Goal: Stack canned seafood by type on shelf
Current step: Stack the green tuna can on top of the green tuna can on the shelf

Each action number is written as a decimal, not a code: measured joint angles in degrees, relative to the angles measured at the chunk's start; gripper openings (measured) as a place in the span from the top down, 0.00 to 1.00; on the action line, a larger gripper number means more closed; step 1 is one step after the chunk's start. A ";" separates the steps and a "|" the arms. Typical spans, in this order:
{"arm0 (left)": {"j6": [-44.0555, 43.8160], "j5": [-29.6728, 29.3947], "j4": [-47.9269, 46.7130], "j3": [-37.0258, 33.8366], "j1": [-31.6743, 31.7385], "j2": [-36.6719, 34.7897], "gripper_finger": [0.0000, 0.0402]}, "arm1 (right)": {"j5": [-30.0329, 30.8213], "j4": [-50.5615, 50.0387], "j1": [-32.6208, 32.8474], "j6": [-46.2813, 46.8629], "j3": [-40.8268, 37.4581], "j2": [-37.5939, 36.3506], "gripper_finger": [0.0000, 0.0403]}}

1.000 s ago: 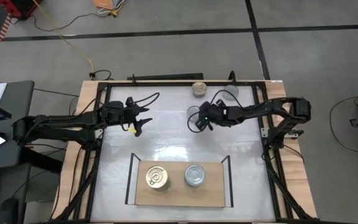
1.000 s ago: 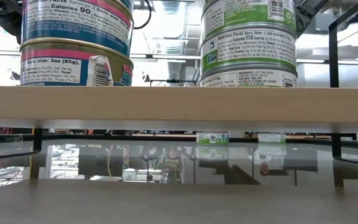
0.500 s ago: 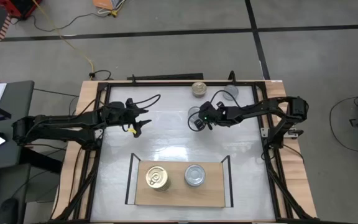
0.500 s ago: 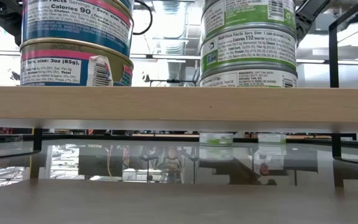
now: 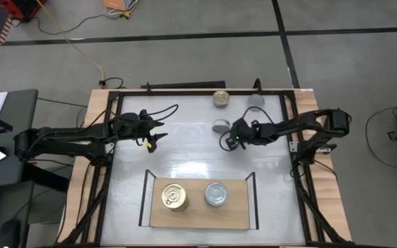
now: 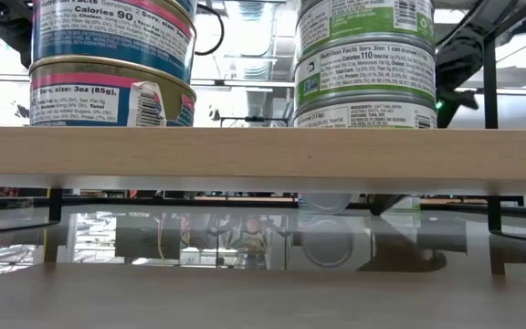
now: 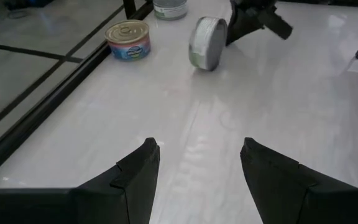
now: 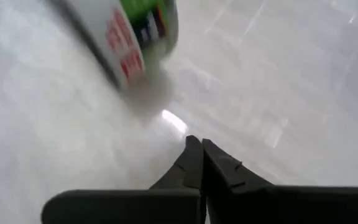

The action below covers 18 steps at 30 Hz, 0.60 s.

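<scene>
Your right pincer (image 5: pixel 231 140) has shut on nothing while the green can (image 7: pixel 207 43) stands on edge beside it, free to roll off across the table (image 5: pixel 185 151).

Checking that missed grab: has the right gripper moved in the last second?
Yes. In the high view the right gripper, shut and empty, has pulled back toward the table's right rail, leaving the silver-lidded can.

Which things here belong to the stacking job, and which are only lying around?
Job: light wooden shelf; gold-lidded round tin stack; silver-lidded round tin stack; loose tins; green-label tin tipped on edge.

Around: yellow floor cable; grey side desk.
</scene>
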 joint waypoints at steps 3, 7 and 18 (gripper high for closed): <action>0.01 -0.01 0.06 0.00 0.01 0.00 0.47 | -0.50 -1.68 0.41 -2.84 -0.21 -3.66 0.91; 0.60 -0.01 0.42 0.00 -0.01 0.00 0.47 | -0.21 -2.41 0.88 -10.41 0.66 -9.30 0.83; 1.54 0.34 2.18 0.00 -0.01 0.00 0.47 | -0.29 12.03 1.32 -25.42 1.58 -13.42 0.33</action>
